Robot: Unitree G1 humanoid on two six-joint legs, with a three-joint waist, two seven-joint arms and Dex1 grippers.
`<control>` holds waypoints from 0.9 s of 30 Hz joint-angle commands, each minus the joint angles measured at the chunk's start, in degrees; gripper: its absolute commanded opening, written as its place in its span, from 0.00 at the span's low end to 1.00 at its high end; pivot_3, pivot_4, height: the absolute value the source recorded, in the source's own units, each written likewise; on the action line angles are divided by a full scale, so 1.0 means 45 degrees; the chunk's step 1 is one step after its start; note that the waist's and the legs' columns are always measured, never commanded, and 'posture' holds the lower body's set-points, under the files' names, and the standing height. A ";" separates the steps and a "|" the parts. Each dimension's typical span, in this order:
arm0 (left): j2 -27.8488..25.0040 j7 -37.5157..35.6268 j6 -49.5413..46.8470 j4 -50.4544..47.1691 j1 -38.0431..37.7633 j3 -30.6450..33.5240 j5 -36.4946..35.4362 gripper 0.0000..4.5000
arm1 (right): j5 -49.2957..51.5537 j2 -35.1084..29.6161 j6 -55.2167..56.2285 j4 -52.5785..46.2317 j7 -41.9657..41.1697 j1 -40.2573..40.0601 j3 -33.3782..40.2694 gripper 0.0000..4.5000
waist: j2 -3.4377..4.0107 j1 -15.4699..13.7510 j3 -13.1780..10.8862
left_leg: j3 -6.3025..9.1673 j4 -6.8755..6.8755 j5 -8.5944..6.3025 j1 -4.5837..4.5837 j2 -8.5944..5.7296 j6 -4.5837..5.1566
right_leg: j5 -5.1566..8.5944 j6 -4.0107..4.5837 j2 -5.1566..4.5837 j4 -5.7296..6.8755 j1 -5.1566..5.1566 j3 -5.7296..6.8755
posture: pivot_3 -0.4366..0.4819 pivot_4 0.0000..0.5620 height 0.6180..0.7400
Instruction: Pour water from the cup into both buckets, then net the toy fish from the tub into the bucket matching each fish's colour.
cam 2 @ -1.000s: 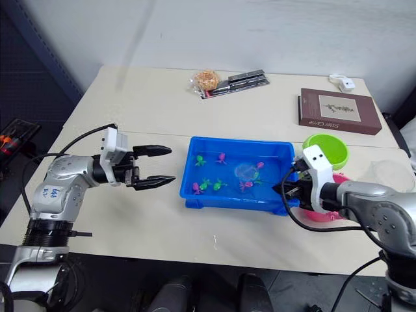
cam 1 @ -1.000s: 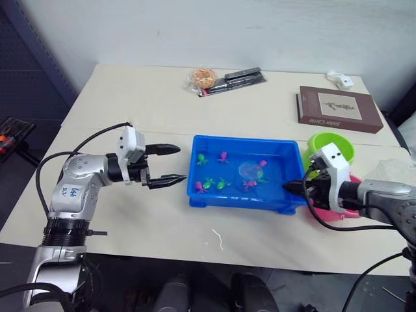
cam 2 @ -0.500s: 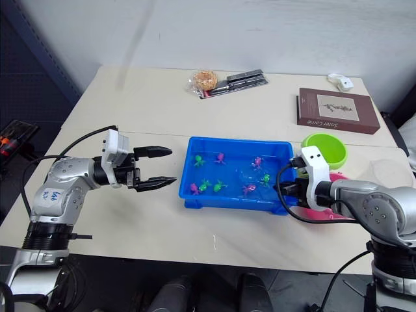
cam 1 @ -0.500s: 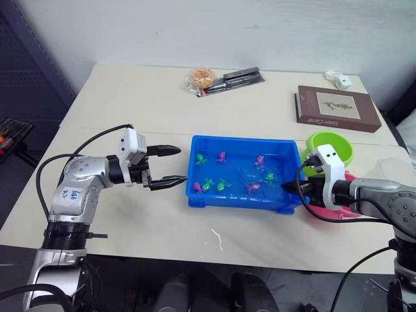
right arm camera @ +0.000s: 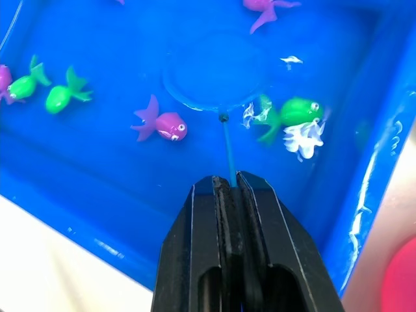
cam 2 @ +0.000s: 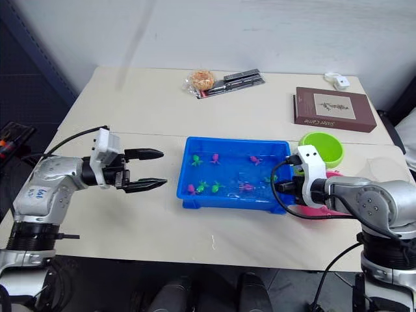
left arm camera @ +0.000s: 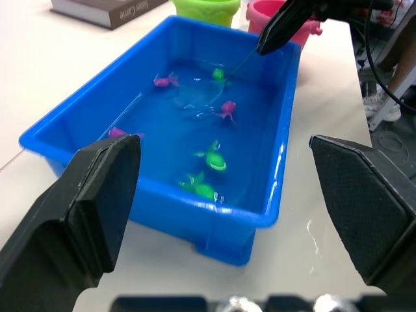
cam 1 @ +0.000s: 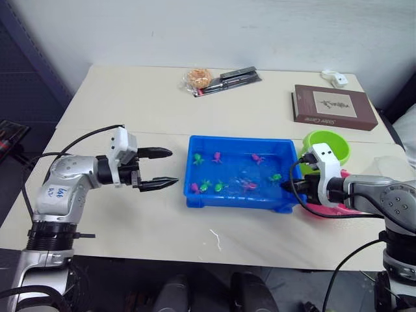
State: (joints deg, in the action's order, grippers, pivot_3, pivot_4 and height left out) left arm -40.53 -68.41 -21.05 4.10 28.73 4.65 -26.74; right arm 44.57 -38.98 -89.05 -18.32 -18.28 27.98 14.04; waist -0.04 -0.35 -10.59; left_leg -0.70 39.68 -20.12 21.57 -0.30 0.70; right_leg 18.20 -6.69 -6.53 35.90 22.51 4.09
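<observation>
The blue tub [cam 1: 237,203] holds water and several pink and green toy fish [cam 1: 207,186]. My right gripper [cam 1: 289,187] sits at the tub's right end, shut on the thin handle of a small net [right arm camera: 226,140]. The net's round ring [right arm camera: 211,75] lies in the water. A green fish [right arm camera: 296,110] floats beside the ring and a pink fish [right arm camera: 166,125] on its other side. My left gripper [cam 1: 170,168] hangs open just left of the tub, holding nothing. The lime bucket [cam 1: 328,144] and pink bucket [left arm camera: 270,16] stand right of the tub. A clear cup [cam 2: 385,170] shows faintly further right.
A brown book [cam 1: 335,107] lies at the back right with a small white item [cam 1: 331,78] behind it. A snack packet [cam 1: 198,78] and dark pens [cam 1: 237,77] lie at the back middle. Bare tabletop spreads left of and in front of the tub.
The camera has shifted a little. The net ring has slid through the water and the fish near it have drifted. My left gripper stays open beside the tub.
</observation>
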 commanded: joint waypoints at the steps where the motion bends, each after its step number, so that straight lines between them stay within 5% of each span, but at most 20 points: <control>1: -0.0347 -0.0116 0.0075 0.0098 0.0124 0.0537 -0.0239 0.99 | -0.0464 0.0058 0.0474 -0.0390 0.0171 0.0210 0.0076 0.00 | 0.0000 0.0030 0.0000 | 0.0000 -0.0001 0.0000 0.0000 -0.0001 0.0000 | 0.0000 0.0000 -0.0001 0.0000 0.0000 -0.0001 | 0.48 0.27 0.99; 15: -0.0494 -0.0369 -0.0046 0.0015 0.0288 0.0567 -0.0334 0.99 | -0.2000 0.0543 0.3461 -0.0624 0.0046 -0.0361 -0.0542 0.00 | 0.0002 0.0102 -0.0001 | -0.0014 -0.0015 0.0000 0.0000 -0.0004 0.0000 | 0.0000 0.0000 0.0000 0.0001 0.0015 -0.0017 | 0.48 0.27 0.99; 27: 0.0291 0.0368 0.0508 0.0462 0.1158 0.0772 -0.0263 0.99 | -0.1464 -0.0609 0.7268 -0.3602 -0.3202 -0.4457 0.1078 0.00 | 0.0001 0.0040 -0.0001 | -0.0015 -0.0016 0.0000 0.0001 -0.0006 0.0003 | -0.0001 -0.0002 0.0004 -0.0002 0.0012 -0.0019 | 0.48 0.27 0.99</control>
State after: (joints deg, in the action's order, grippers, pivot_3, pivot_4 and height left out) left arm -39.01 -67.41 -19.96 5.77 32.94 6.15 -26.94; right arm 36.79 -40.54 -59.45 -30.79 -30.34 9.06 15.67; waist -0.04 -0.17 -10.59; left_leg -0.77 39.60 -20.12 21.57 -0.33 0.72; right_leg 18.19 -6.70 -6.52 35.90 22.57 4.01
